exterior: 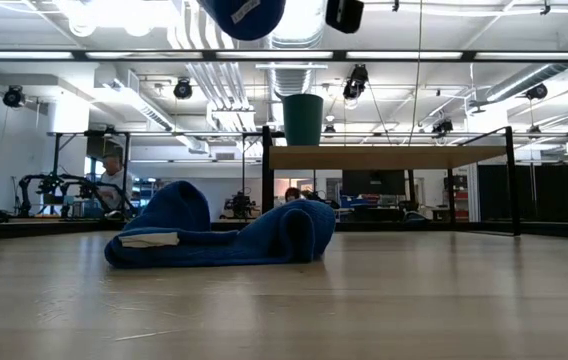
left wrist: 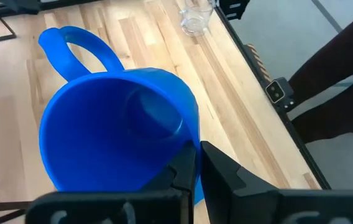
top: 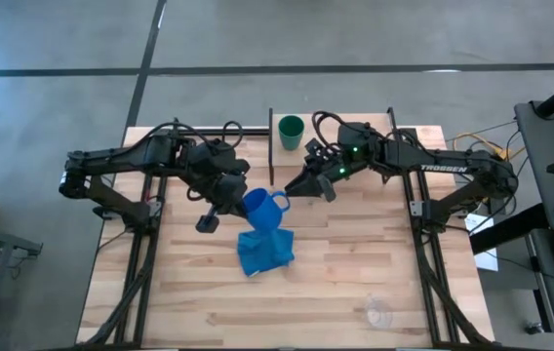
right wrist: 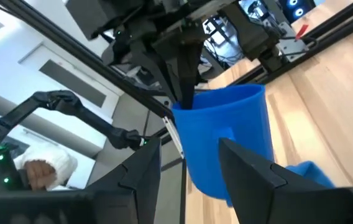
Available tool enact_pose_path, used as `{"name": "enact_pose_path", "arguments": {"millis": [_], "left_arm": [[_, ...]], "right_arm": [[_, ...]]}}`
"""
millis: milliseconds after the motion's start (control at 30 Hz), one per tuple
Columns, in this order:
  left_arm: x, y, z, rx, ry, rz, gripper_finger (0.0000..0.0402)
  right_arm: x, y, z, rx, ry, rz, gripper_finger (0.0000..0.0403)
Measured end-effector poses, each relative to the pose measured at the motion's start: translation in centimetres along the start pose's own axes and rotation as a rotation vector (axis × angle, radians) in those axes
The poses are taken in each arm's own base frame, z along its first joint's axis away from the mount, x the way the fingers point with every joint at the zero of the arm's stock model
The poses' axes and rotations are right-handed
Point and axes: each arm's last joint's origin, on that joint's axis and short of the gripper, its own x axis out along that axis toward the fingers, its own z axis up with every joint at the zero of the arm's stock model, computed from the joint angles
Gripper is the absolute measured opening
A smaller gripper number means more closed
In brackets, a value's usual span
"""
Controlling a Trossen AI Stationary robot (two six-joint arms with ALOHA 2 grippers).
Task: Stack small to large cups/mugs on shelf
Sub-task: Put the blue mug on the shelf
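My left gripper (top: 239, 201) is shut on the blue mug (top: 257, 206) and holds it high above the table. In the low view only the mug's base (exterior: 244, 14) shows at the top edge. My right gripper (top: 303, 184) is open just right of the mug's handle (top: 281, 201). In its wrist view its fingers stand on either side of the mug (right wrist: 226, 130), apart from it. The dark green cup (top: 291, 130) stands upright on the shelf (exterior: 384, 157). The clear glass (top: 378, 314) stands near the table's near right edge. My left gripper holds the mug by its rim (left wrist: 192, 134), on the side away from the handle (left wrist: 71, 46). One finger is inside the mug and one outside (left wrist: 226, 171), with the wall pinched between them. The mug is lifted clear with its mouth tilted toward the gripper.
A crumpled blue cloth (top: 265, 251) lies on the table below the mug. The shelf's black uprights (top: 271, 146) stand at its two ends at the table's far edge. Bare planks stretch across the near left of the table.
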Motion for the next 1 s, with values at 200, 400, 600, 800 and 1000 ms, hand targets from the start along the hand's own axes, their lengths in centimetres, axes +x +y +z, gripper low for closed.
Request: {"name": "enact_pose_path", "arguments": {"millis": [200, 400, 600, 800, 1000], "left_arm": [[0.00, 0.05, -0.03, -0.011, 0.006, 0.017, 0.0000], [0.00, 0.04, -0.06, -0.027, 0.009, 0.017, 0.0000], [0.00, 0.04, -0.06, -0.027, 0.009, 0.017, 0.0000], [0.00, 0.04, -0.07, -0.027, 0.010, 0.017, 0.0000], [0.00, 0.03, -0.13, -0.028, 0.015, 0.015, 0.0000]], "right_arm": [[-0.07, 0.16, 0.18, -0.002, -0.011, -0.010, 0.0157], [-0.09, 0.03, 0.13, 0.005, -0.014, -0.036, 0.0156], [-0.06, 0.14, 0.13, 0.006, -0.013, -0.033, 0.0156], [-0.07, 0.15, 0.15, 0.008, -0.016, -0.031, 0.0157], [-0.07, 0.08, 0.07, 0.009, -0.008, -0.038, 0.0154]]}}
